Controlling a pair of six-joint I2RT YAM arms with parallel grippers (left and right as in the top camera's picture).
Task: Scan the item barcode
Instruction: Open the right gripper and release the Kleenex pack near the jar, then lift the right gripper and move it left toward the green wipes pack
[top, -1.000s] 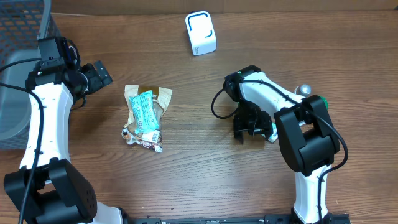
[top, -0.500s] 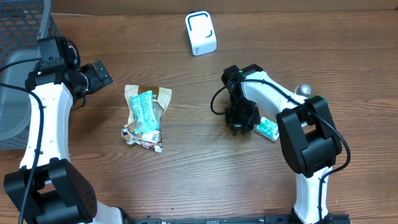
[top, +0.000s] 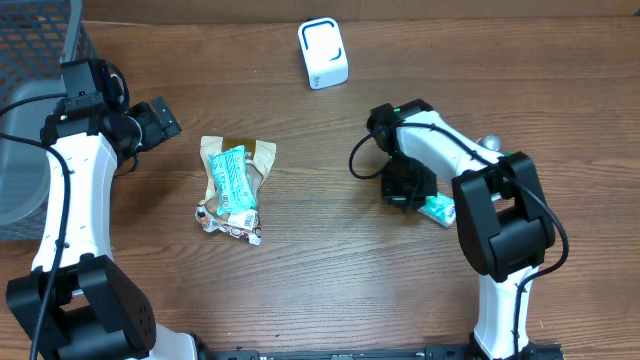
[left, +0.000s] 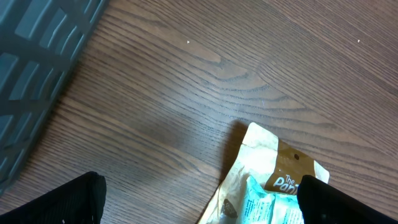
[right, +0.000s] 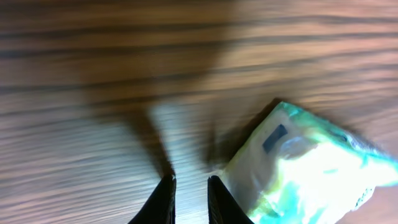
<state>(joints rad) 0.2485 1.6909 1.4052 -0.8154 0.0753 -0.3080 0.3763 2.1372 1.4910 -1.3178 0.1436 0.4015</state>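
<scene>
You are seeing even, soft overhead light; the right wrist view is smearing with motion blur, glare bleaching the packet (right: 305, 168).

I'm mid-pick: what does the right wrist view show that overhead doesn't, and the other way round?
Only the right wrist view: the right gripper has its fingers close together, with bare wood in the slim gap. The teal packet lies beside them, not between them, though the picture is blurred.
Only overhead: the white scanner at the far edge, the pile of packets, the grey basket and the left gripper.
Both: the teal packet next to the right gripper on the wooden table.
</scene>
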